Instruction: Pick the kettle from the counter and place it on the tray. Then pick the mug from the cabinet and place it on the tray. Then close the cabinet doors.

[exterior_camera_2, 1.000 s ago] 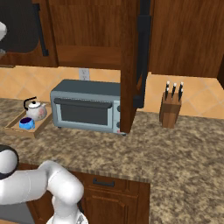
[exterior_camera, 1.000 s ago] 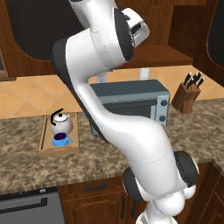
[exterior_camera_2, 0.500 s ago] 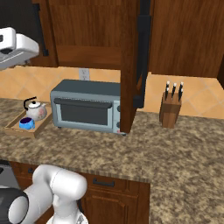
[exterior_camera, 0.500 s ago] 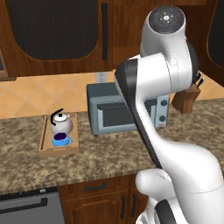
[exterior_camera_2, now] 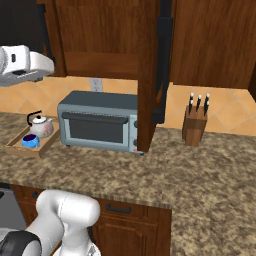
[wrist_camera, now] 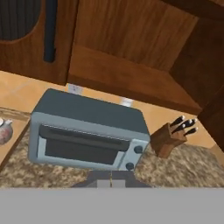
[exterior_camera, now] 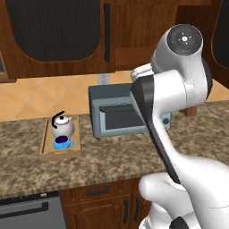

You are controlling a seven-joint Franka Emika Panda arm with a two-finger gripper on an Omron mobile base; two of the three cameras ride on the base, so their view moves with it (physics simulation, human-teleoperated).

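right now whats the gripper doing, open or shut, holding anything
gripper: shut, fingertips pressed together, holding nothing; it hangs over the counter in front of the toaster oven.

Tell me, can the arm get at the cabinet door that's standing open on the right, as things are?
Probably yes. The open cabinet door juts out edge-on to the right of the toaster oven, with open air before it. The kettle and mug sit on the tray, well left. The shut claw faces that way.
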